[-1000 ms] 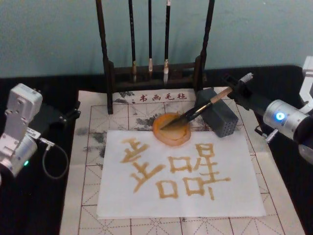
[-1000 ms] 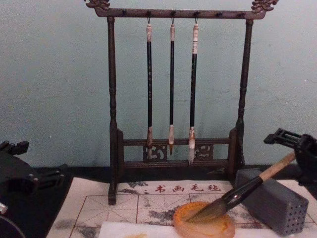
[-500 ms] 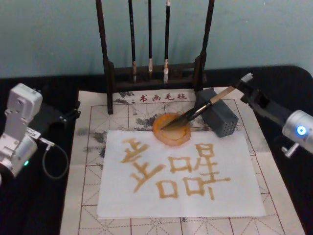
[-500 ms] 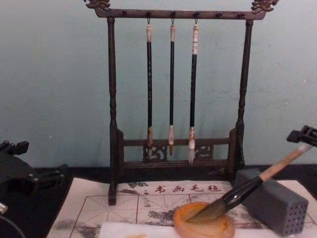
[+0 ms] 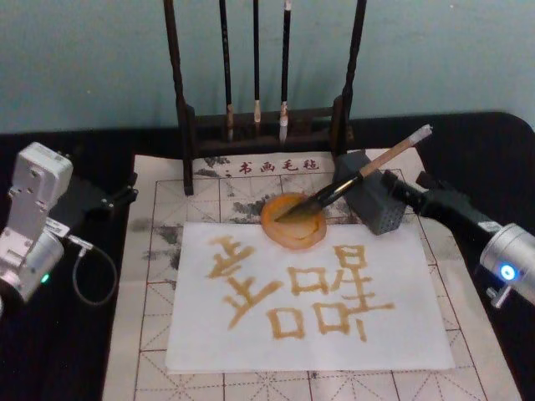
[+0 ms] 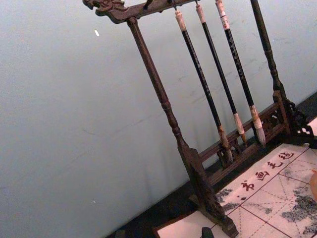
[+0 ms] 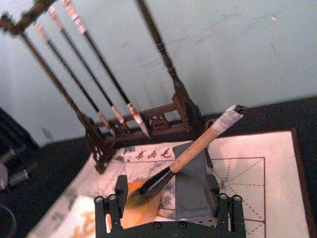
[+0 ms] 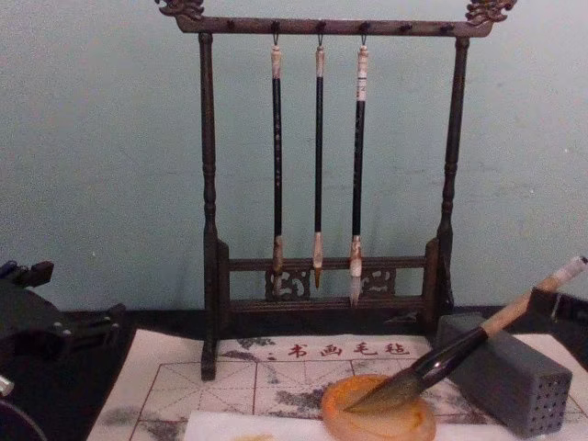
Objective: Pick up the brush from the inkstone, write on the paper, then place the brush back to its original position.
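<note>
Head view: the brush (image 5: 351, 178) lies aslant, its bristle tuft resting in the inkstone (image 5: 293, 220) and its tan handle propped on the top edge of the grey block (image 5: 374, 202) (the whitish end points up and toward the robot's right). The inkstone overlaps the far edge of the paper (image 5: 309, 292), which bears ochre brush-written characters and lies on the felt mat (image 5: 159, 276) with its red grid. The right gripper (image 5: 403, 194) sits just beside the grey block on its right, below the handle and apart from it; its fingers are spread and hold nothing. In the right wrist view the 2 fingers (image 7: 118, 191) stand wide on either side of the block, with the brush (image 7: 190, 151) lying free beyond them. The left gripper (image 5: 124, 191) is parked at the mat's left edge; its fingers are parted. Behind the mat stands the dark wooden rack (image 8: 322, 175) with 3 thin brushes (image 8: 318, 156) hanging from its crossbar.
</note>
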You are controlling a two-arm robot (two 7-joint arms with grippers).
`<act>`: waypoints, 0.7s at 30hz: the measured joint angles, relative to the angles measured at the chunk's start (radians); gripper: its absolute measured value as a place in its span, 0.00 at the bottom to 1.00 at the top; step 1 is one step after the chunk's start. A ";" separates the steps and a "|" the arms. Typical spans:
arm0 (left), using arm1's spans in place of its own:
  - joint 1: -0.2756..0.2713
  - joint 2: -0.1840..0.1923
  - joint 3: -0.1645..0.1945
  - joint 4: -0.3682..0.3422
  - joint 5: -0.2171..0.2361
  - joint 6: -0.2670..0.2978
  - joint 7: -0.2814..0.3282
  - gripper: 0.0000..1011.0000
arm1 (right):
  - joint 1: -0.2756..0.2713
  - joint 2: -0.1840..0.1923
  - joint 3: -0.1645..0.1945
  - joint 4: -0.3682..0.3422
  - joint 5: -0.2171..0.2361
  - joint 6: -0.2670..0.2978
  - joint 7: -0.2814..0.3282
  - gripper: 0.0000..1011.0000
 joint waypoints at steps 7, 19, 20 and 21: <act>0.000 0.000 0.000 0.000 0.000 0.000 0.000 0.99 | -0.009 0.015 -0.040 -0.008 -0.179 -0.068 -0.013 0.99; 0.000 0.000 0.000 0.000 0.000 0.000 0.000 0.99 | 0.000 0.038 -0.085 -0.020 -0.377 -0.087 -0.029 0.99; 0.000 0.000 0.000 0.000 0.000 0.000 0.000 0.99 | 0.001 0.039 -0.086 -0.020 -0.386 -0.086 -0.029 0.99; 0.000 0.000 0.000 0.000 0.000 0.000 0.000 0.99 | 0.002 0.040 -0.089 -0.020 -0.403 -0.085 -0.030 0.99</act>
